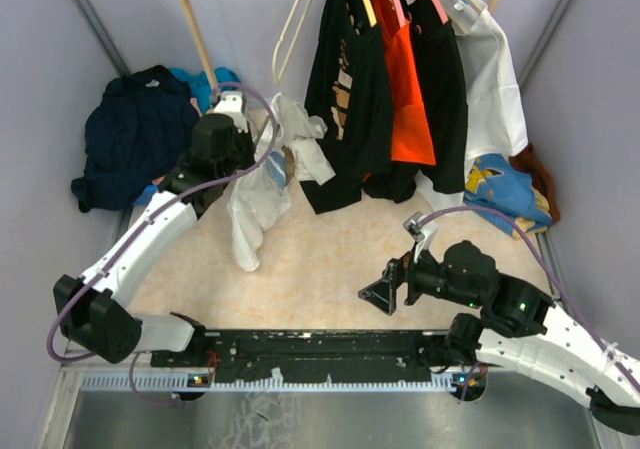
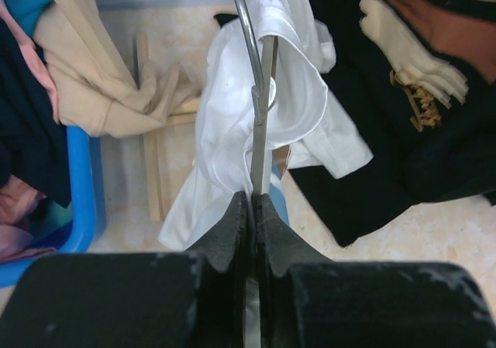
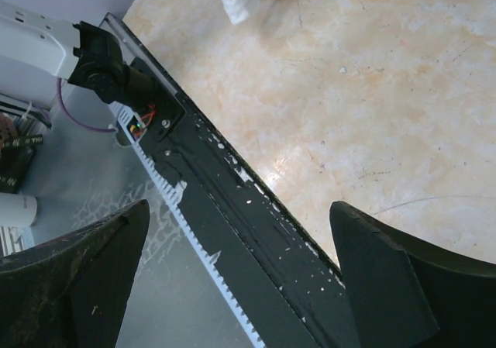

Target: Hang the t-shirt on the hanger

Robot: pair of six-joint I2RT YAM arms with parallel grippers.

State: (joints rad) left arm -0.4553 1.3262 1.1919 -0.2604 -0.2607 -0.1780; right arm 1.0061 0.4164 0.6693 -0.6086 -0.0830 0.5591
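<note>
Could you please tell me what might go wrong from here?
The left gripper pinches only a thin bar of the hanger, so it could twist or slip. The t-shirt hangs bunched on it and might slide off. The right gripper is open and far away, unable to steady either.

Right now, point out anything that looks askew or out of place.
The t-shirt hangs bunched and twisted on the hanger, draped in a lopsided clump rather than spread across it. The left gripper is pinching the hanger's thin bar.
</note>
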